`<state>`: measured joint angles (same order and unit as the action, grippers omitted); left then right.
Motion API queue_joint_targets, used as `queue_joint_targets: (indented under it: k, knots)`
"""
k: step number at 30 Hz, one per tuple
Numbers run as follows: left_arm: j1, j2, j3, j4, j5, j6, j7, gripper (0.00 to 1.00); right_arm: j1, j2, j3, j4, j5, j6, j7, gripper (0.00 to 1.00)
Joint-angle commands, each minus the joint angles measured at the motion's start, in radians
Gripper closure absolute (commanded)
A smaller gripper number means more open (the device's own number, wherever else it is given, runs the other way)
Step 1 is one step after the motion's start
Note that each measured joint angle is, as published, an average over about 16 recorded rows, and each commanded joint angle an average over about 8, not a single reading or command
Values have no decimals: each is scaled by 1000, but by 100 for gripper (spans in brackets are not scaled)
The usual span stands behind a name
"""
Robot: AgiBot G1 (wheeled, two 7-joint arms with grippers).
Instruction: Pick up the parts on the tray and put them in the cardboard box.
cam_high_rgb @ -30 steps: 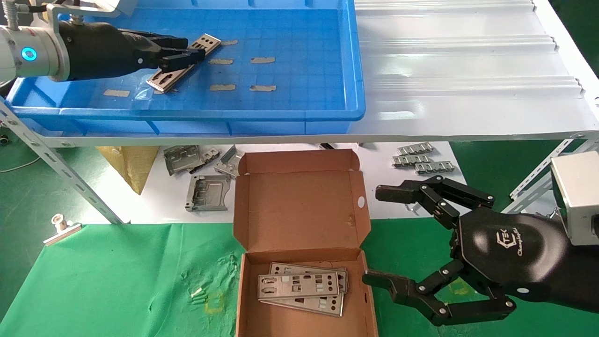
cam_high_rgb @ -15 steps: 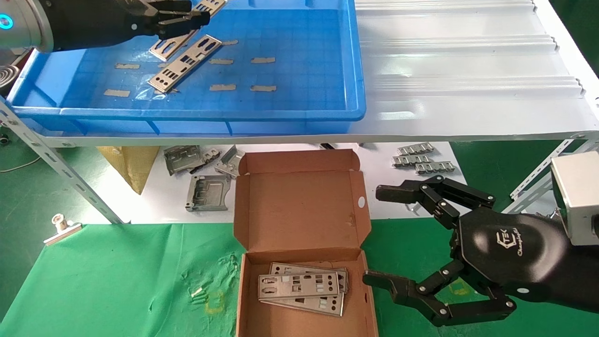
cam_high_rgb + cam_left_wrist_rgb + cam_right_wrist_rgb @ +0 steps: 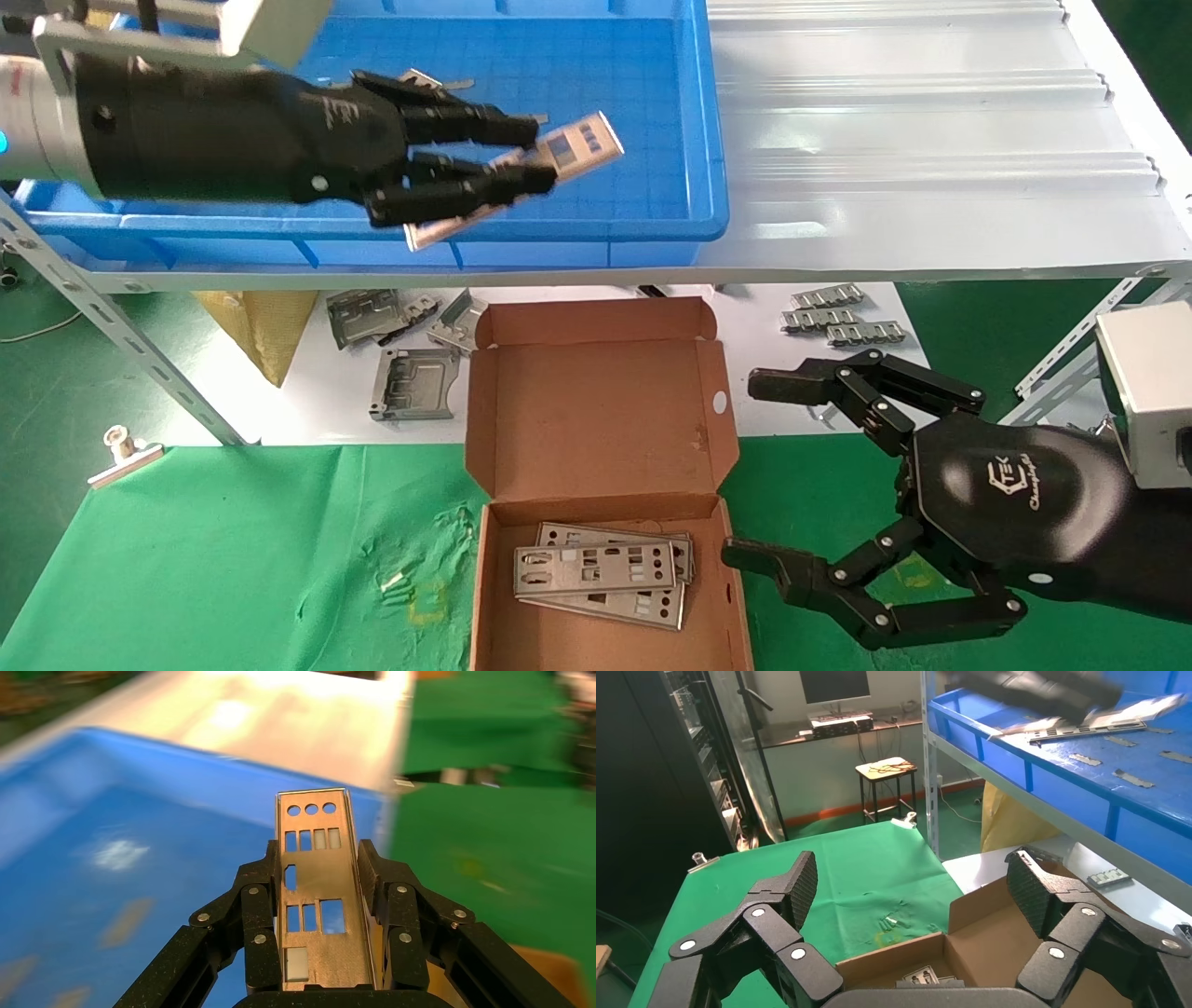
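Note:
My left gripper (image 3: 540, 157) is shut on one of the parts (image 3: 585, 142), a long punched silver plate, and holds it in the air over the front right of the blue tray (image 3: 652, 112). In the left wrist view the plate (image 3: 316, 881) stands between both black fingers (image 3: 258, 903). Another part (image 3: 421, 78) peeks out from behind the hand, lying in the tray. The cardboard box (image 3: 596, 419) lies open below the shelf with a few parts (image 3: 596, 578) stacked in it. My right gripper (image 3: 740, 469) rests open beside the box's right side, holding nothing.
The tray sits on a white corrugated sheet (image 3: 931, 140) on a shelf with slanted metal struts (image 3: 112, 326). Below it lie folded grey frame pieces (image 3: 410, 382) and short ridged strips (image 3: 838, 317). A metal clip (image 3: 121, 452) sits at the edge of the green cloth (image 3: 233, 559).
My left gripper closed on one plate, lifted it from near the tray's middle, and carried it right toward the front rim. The other plate stayed in the tray. The right arm has not moved.

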<state>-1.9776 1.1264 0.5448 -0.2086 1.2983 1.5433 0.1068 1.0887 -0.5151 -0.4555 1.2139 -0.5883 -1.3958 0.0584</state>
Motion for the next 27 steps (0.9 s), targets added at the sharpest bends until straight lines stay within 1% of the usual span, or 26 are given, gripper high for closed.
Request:
queue_joint_targets:
  k: [1, 4, 7, 9, 11, 14, 19, 27]
  knots:
    - [20, 7, 0, -14, -2, 64, 22, 100, 0, 0, 0, 0, 0, 0, 0, 0]
    - [107, -13, 52, -172, -55, 68, 12, 100, 0, 0, 0, 0, 0, 0, 0, 0]
    - [202, -51, 111, -344, -91, 41, 16, 100, 0, 0, 0, 0, 0, 0, 0, 0]
    - [263, -69, 142, -429, -96, 13, 23, 100, 0, 0, 0, 0, 0, 0, 0, 0]
    - [317, -71, 162, -480, -83, -27, 41, 100, 0, 0, 0, 0, 0, 0, 0, 0]
    - [393, -48, 175, -499, -68, -85, 52, 100, 0, 0, 0, 0, 0, 0, 0, 0]
    - [484, -4, 192, -484, -39, -177, 87, 100, 0, 0, 0, 0, 0, 0, 0, 0]
    - [561, 51, 214, -438, 8, -280, 173, 100, 0, 0, 0, 0, 0, 0, 0, 0]
